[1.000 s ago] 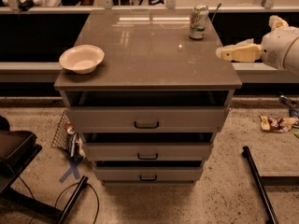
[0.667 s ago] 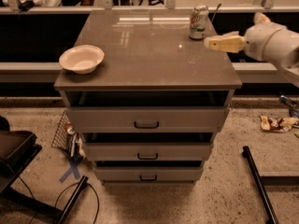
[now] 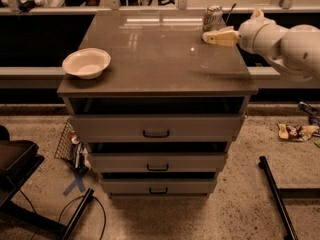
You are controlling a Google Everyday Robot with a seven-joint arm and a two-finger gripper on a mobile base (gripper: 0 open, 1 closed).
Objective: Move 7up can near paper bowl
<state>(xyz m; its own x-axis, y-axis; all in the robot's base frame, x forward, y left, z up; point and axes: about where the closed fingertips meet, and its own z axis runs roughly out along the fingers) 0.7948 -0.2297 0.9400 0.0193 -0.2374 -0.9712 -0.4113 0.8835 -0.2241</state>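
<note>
The 7up can (image 3: 212,18) stands upright at the far right corner of the brown cabinet top (image 3: 155,59). The off-white paper bowl (image 3: 86,62) sits near the front left corner of the same top, far from the can. My gripper (image 3: 210,37) reaches in from the right on a white arm (image 3: 280,39). Its cream fingers point left, just in front of the can and well above the top. It holds nothing that I can see.
The cabinet has three drawers with dark handles (image 3: 156,133). A counter with a rail runs behind it. A wire basket (image 3: 70,146) stands on the floor at the left, a black bar (image 3: 275,194) lies at the right, and cables lie at lower left.
My gripper has moved left and away from me, from beyond the cabinet's right edge to a spot right by the can. The can and the bowl have not moved.
</note>
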